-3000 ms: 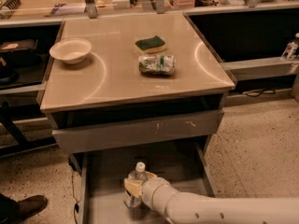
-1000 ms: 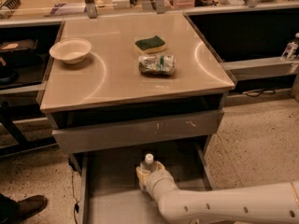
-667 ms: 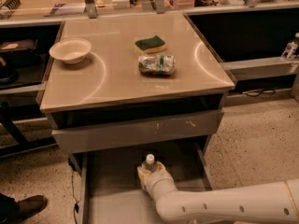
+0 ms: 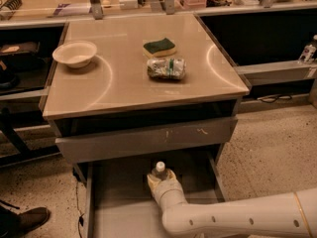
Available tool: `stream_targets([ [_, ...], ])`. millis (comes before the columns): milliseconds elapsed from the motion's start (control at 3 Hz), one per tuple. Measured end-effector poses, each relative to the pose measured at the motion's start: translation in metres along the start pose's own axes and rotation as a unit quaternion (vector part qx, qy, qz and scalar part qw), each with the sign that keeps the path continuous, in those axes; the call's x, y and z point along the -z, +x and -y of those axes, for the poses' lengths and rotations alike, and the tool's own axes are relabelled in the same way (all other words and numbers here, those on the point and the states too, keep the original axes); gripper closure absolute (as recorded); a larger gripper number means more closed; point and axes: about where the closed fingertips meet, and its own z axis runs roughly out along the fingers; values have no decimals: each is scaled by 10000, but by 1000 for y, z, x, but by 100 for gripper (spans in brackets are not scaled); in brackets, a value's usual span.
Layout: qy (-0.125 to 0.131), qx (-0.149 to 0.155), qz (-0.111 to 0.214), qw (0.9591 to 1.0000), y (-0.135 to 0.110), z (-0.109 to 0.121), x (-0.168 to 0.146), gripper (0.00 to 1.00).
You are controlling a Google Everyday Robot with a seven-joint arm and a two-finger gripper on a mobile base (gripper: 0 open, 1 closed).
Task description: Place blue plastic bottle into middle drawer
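Note:
The blue plastic bottle [image 4: 159,168] stands upright inside the open middle drawer [image 4: 116,190], near its back. Only its white cap and clear neck show above my gripper [image 4: 161,181]. The gripper is shut around the bottle's body and hides the label. My white arm [image 4: 237,217] reaches in from the lower right, low over the grey drawer floor. I cannot tell whether the bottle's base touches the floor.
The grey drawer front with pale scratches [image 4: 148,139] sits closed above the open drawer. On the tabletop [image 4: 114,90] are a white bowl [image 4: 74,53], a green-and-yellow sponge [image 4: 159,46] and a crumpled packet [image 4: 166,68]. A shoe [image 4: 30,220] shows at the lower left.
My gripper has carried the bottle farther back into the drawer and slightly to the right. Over the last second it has barely moved.

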Motion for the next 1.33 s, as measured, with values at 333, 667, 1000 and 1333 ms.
stream_targets([
  [333, 132, -42, 94, 9999, -1, 4, -3, 100],
  [667, 234, -113, 162, 9995, 2, 6, -5, 100],
  [1000, 306, -216, 201, 9991, 8, 5, -7, 100],
  [1333, 365, -310, 207, 9986, 16, 5, -9, 100],
])
